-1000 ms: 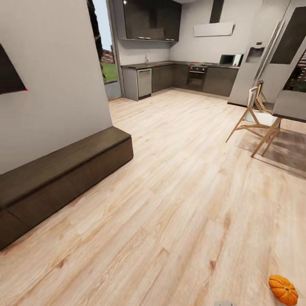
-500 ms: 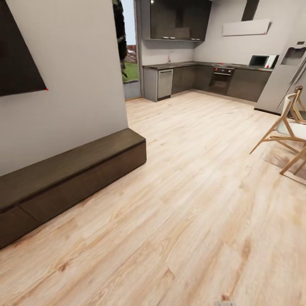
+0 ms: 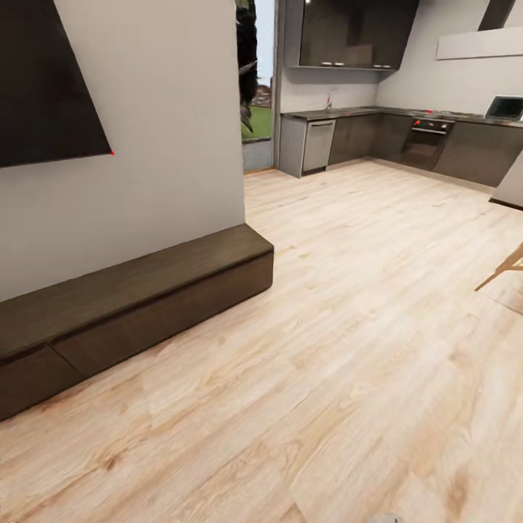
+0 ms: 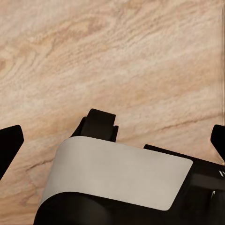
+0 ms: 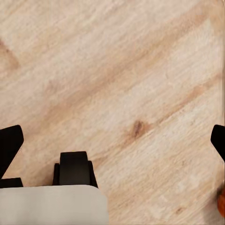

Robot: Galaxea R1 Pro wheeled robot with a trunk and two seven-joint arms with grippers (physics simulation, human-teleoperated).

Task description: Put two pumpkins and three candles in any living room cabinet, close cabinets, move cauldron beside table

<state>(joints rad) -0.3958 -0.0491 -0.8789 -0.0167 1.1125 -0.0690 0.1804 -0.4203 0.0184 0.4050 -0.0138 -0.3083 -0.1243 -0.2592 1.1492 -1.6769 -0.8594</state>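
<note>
The cabinet (image 3: 145,290) is a long, low, dark-brown unit against the white wall at the left of the head view. Its flat top is bare and its drawer fronts are shut. In the left wrist view my left gripper (image 4: 112,143) hangs open over the wooden floor and the robot's grey-and-black base (image 4: 117,176), with nothing between its fingers. My right gripper (image 5: 112,140) is open too, above bare floor and a black base wheel (image 5: 75,168). A sliver of something orange (image 5: 221,204) shows at the edge of the right wrist view, too little to name.
A dark flat panel (image 3: 43,87) hangs on the wall above the cabinet. Grey kitchen cupboards (image 3: 378,138) and an oven (image 3: 425,142) line the far wall, beside a glass opening to the outside (image 3: 258,80). A wooden chair leg (image 3: 501,270) juts in at the right. Light wooden floor (image 3: 327,327) stretches between.
The head camera has swung to the left, so the pumpkin, most of the chair and the table at the right have slid out of the picture. The cabinet now sits further right in view.
</note>
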